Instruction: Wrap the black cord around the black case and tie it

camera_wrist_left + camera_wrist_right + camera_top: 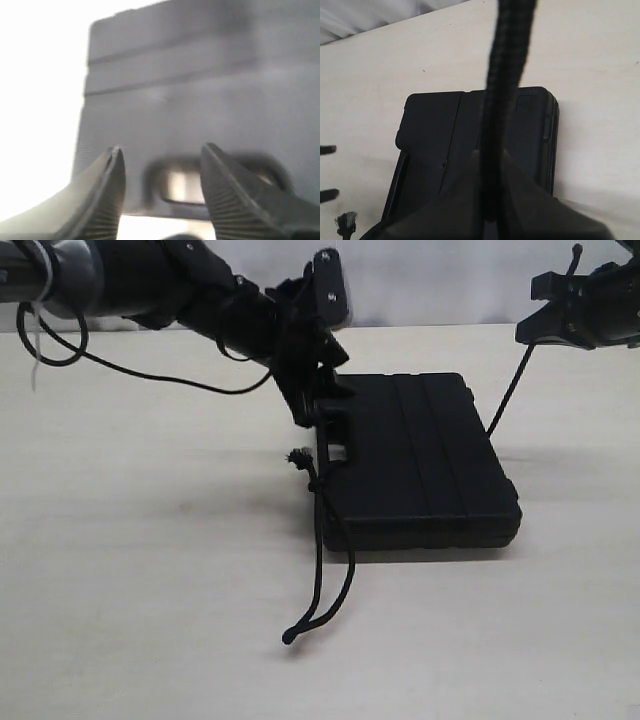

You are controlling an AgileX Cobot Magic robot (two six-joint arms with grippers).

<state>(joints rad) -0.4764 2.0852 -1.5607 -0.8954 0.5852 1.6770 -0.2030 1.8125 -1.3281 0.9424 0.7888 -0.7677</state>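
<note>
The case lay flat on the pale table, with a white backdrop behind it. The left gripper stood spread over the case's handle slot. The right gripper pinched the cord.

The pale table bears the black case and the black cord end.

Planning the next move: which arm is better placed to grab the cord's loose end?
Probably left: the left gripper, jaws open, sits at the black case's handle; the right gripper holds the black cord.
</note>
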